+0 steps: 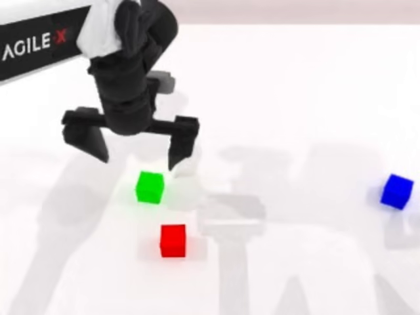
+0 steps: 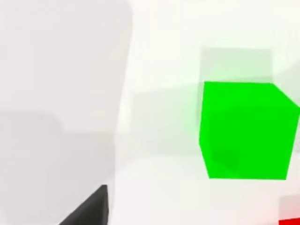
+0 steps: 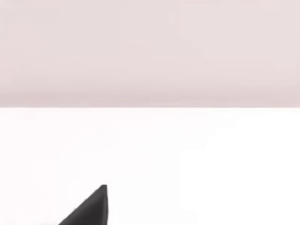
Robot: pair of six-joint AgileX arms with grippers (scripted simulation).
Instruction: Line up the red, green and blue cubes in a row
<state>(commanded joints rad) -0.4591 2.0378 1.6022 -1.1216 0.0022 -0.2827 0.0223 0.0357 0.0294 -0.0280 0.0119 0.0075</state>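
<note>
Reaching in from the upper left of the worktop (image 1: pixel 308 92), left hand (image 1: pixel 140 159) pointing down with fingers (image 1: pixel 100 146) spread wide, holding nothing; hovering just behind the green cube (image 1: pixel 149 187), apart from it; red cube (image 1: pixel 173 240) sitting near the green one, toward the front; bare surface stretching across the middle; blue cube (image 1: pixel 396 191) lying well apart by the right edge; right hand showing only one dark fingertip (image 3: pixel 89 210), spread or pressed together impossible to tell.

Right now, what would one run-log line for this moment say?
left gripper: open, above green cube, empty | red cube: beside green | blue cube: far right, apart | right arm: out of top view
</note>
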